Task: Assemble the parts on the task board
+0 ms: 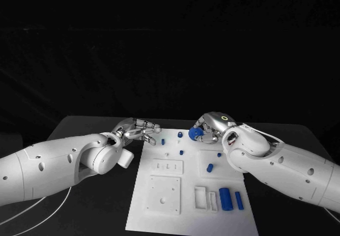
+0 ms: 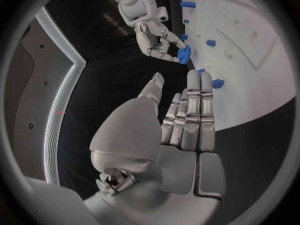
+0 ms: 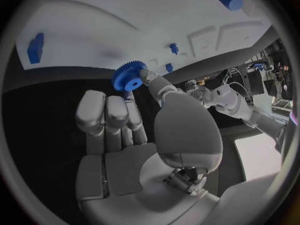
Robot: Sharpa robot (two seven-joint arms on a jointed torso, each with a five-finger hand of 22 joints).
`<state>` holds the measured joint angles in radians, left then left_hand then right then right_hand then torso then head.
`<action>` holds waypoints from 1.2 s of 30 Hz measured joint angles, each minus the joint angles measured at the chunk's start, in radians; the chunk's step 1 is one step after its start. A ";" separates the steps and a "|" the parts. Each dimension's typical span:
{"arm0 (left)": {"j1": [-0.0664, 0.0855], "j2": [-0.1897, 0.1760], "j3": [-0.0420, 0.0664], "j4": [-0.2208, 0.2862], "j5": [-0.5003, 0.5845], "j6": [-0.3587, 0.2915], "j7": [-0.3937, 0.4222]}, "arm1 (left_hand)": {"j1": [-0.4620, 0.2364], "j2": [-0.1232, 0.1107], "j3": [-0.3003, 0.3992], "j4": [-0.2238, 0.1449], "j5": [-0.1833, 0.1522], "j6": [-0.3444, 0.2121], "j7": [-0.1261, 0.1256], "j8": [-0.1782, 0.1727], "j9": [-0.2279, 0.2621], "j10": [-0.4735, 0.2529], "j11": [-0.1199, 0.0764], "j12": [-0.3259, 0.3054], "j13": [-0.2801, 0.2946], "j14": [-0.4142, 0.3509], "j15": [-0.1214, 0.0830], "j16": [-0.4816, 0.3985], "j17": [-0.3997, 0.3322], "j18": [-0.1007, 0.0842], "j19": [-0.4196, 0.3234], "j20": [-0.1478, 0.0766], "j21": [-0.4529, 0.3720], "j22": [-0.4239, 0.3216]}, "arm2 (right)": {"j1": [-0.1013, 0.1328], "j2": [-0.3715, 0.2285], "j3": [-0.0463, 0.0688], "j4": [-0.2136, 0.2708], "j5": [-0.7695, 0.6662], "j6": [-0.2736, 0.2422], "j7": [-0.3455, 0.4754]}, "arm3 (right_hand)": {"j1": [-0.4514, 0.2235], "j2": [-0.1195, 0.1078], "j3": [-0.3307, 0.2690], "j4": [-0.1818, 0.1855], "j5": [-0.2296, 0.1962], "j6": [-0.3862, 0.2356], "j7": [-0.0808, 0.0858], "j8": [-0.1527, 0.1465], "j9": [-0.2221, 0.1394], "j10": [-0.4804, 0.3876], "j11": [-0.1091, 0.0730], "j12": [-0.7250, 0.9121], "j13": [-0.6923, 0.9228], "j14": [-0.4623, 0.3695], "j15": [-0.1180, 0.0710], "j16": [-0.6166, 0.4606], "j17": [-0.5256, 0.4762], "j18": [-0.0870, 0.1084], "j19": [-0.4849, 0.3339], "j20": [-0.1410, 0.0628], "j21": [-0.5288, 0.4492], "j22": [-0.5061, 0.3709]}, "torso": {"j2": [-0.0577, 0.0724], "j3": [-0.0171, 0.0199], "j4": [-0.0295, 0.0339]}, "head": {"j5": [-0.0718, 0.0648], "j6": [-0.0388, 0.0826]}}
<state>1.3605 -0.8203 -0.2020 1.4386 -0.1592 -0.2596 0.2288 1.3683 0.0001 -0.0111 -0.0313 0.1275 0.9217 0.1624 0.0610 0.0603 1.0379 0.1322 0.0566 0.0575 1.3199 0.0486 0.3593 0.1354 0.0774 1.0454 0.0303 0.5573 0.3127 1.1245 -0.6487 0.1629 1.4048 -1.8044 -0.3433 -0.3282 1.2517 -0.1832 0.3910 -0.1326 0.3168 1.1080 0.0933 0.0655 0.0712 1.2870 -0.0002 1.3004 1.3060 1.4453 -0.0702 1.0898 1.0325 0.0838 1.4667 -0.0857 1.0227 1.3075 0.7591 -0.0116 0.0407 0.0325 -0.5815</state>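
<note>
The black table point(image 1: 85, 128) carries the white task board point(image 1: 187, 216), a long plate that runs away from the robot down the middle. The left arm point(image 1: 49, 167) comes in from the side and ends at the board's far left corner, while the right arm point(image 1: 290, 169) crosses above the board's right edge toward its far end. The left hand point(image 1: 138, 130) hovers at that far left corner with its fingers apart and nothing in them; in the left wrist view its fingers point(image 2: 194, 110) lie straight and side by side, reaching to the board's edge. The right hand point(image 1: 209, 129) sits just past the far edge of the board and pinches a blue gear point(image 3: 128, 76) between thumb and fingertip, the other fingers point(image 3: 109, 117) curled in toward the palm. On the near right part of the board a large blue cylinder point(image 1: 225, 198) lies lengthwise, with a thinner blue pin point(image 1: 240, 200) just beside it on the right. A blue block point(image 1: 210, 167) lies further up the board near the right arm. Small blue pegs point(image 1: 180, 134) stand near the far end, between the two hands.
</note>
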 measured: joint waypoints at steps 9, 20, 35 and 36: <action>0.000 0.000 0.000 0.000 0.000 0.000 -0.001 | 0.000 0.000 0.000 0.000 0.000 0.000 0.000 0.000 0.000 0.000 0.000 0.000 0.000 0.000 0.000 0.000 0.000 0.000 0.000 0.000 0.000 0.000 | -0.003 0.034 -0.011 0.026 -0.058 -0.041 -0.030 | -0.005 -0.005 0.007 0.002 -0.007 0.000 0.000 0.000 -0.001 0.007 0.000 0.000 0.002 0.000 0.000 0.000 0.000 0.000 0.000 0.000 0.005 0.000 | 0.001 -0.0012 0.0020 | 0.006 0.003; 0.000 0.003 0.000 0.001 0.000 0.000 -0.001 | 0.000 0.000 0.000 0.000 0.000 0.000 0.000 0.000 0.000 0.000 0.000 0.000 0.000 0.000 0.000 0.000 0.000 0.000 0.000 0.000 0.000 0.000 | -0.015 0.095 -0.044 -0.006 -0.093 -0.056 -0.044 | -0.002 -0.008 0.007 0.002 -0.007 0.000 0.000 0.000 -0.002 0.007 0.000 0.000 0.001 0.000 0.000 0.000 -0.001 0.000 0.000 0.000 0.005 0.000 | 0.004 0.0003 0.0012 | 0.018 0.002; 0.000 0.005 0.000 0.004 0.000 0.000 -0.001 | 0.000 0.000 0.000 0.000 0.000 0.000 0.000 0.000 0.000 0.000 0.000 0.000 0.000 0.000 0.000 0.000 0.000 0.000 0.000 0.000 0.000 0.000 | -0.028 0.142 -0.053 -0.062 -0.109 -0.058 -0.044 | -0.001 -0.009 0.007 0.002 -0.007 0.000 -0.001 -0.003 -0.002 0.007 0.000 0.000 0.001 0.000 0.000 0.000 -0.006 0.000 0.000 0.000 0.005 0.000 | 0.005 0.0006 0.0035 | 0.023 -0.003; 0.000 0.005 0.000 0.005 0.000 0.000 -0.001 | 0.000 0.000 0.000 0.000 0.000 0.000 0.000 0.000 0.000 0.000 0.000 0.000 0.000 0.000 0.000 0.000 0.000 0.000 0.000 0.000 0.000 0.000 | -0.028 0.142 -0.053 -0.064 -0.109 -0.058 -0.044 | -0.001 -0.009 0.007 0.002 -0.007 0.000 -0.001 -0.003 -0.002 0.007 0.000 0.000 0.001 0.000 0.000 0.000 -0.006 0.000 0.000 0.000 0.005 0.000 | 0.005 0.0006 0.0037 | 0.023 -0.003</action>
<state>1.3605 -0.8152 -0.2018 1.4432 -0.1597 -0.2596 0.2281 1.3683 0.0001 -0.0111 -0.0314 0.1276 0.9217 0.1624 0.0610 0.0602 1.0379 0.1322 0.0566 0.0575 1.3199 0.0486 0.3593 0.1354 0.0774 1.0454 0.0303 0.5573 0.3129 1.0968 -0.5063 0.1098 1.3407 -1.9135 -0.4014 -0.3719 1.2504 -0.1925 0.3979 -0.1309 0.3099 1.1078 0.0928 0.0625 0.0694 1.2938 0.0000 1.3004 1.3073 1.4453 -0.0702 1.0898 1.0268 0.0838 1.4667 -0.0857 1.0281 1.3074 0.7646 -0.0110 0.0445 0.0553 -0.5844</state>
